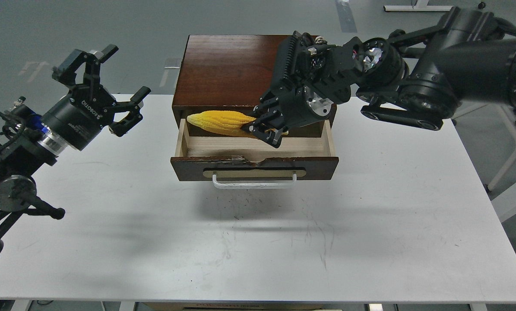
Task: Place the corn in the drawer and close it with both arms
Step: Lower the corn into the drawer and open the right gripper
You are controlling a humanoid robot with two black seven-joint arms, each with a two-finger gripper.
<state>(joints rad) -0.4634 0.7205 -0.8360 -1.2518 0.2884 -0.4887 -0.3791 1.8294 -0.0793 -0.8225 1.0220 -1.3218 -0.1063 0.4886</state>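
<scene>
Right gripper [264,129] is clamping the thick end of the corn [216,123] over the back of the open drawer [258,167], tip pointing left; left gripper [111,86] is hanging spread open, well apart. Risk: corn riding high could be snagging the cabinet [227,69] edge when closing. White scuffed table [370,237], grey floor [46,34] behind

I've just the one view — my head camera, set high and tilted forward and down across the white table [370,224]. The small wooden cabinet [227,69] sits mid-frame at middling range, my arms come in from either side, and grey floor shows beyond the table's far edge.
</scene>
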